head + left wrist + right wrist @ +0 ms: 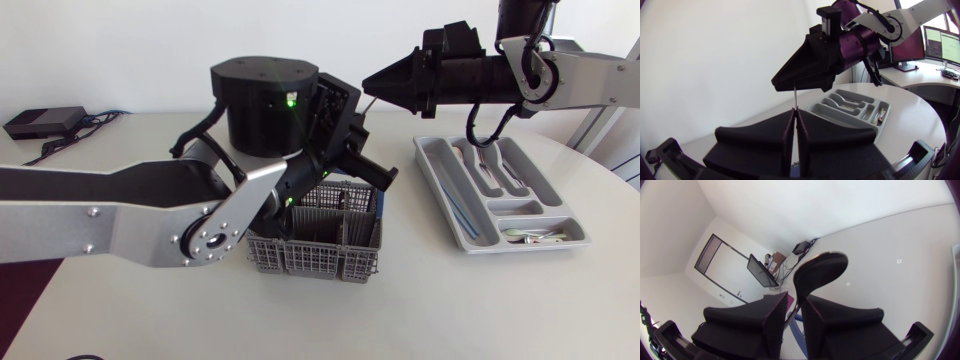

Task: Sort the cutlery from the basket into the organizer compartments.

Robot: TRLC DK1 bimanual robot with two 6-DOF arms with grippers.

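Cutlery basket (300, 255) is seen at the head view's lower centre on the worktop (450, 300), with the organizer (437, 185) to its right. In the upper centre a spoon (820, 272) appears pinched by both the left hand (795, 116) and the right hand (796, 305), each nearly closed on it. It is judged light, stiff and slippery, and best gripped at the flat handle.

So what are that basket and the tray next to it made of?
The basket looks like moulded grey plastic with a matt finish. Its walls are a regular slotted grid, though coated wire can't be ruled out. The tray is probably light grey plastic, smooth with a slight sheen. It seems to be one piece with rounded compartment walls.
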